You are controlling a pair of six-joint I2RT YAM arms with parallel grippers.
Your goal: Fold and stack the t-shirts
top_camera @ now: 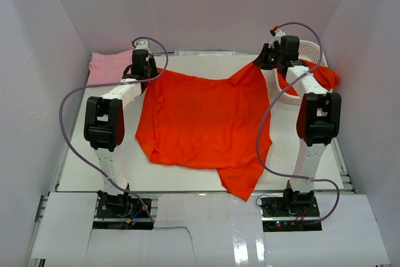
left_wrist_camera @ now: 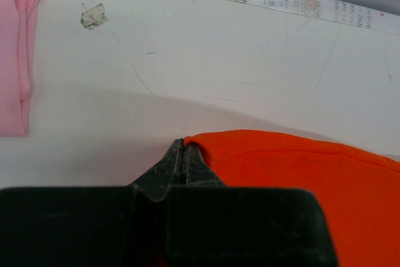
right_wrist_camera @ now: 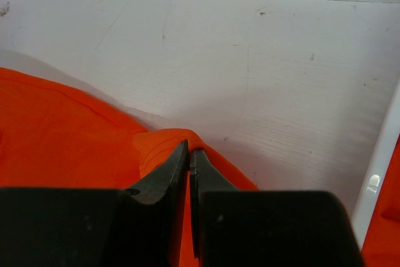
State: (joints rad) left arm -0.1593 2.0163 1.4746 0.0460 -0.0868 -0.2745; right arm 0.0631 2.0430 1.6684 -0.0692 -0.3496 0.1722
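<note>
The left gripper (left_wrist_camera: pixel 182 151) is clamped on one far corner of the orange t-shirt (top_camera: pixel 206 123), and the right gripper (right_wrist_camera: pixel 189 151) on the other. The shirt lies spread across the white table (top_camera: pixel 200 64). The pink t-shirt (top_camera: pixel 105 67) sits at the table's far-left corner.

Shirt (top_camera: pixel 200 123) on table (top_camera: pixel 181 179); basket (top_camera: pixel 289 97) behind-right

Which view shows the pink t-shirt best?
Top external: the pink t-shirt lies at the far left, mostly visible. Left wrist catches only one edge of it; right wrist shows none.
</note>
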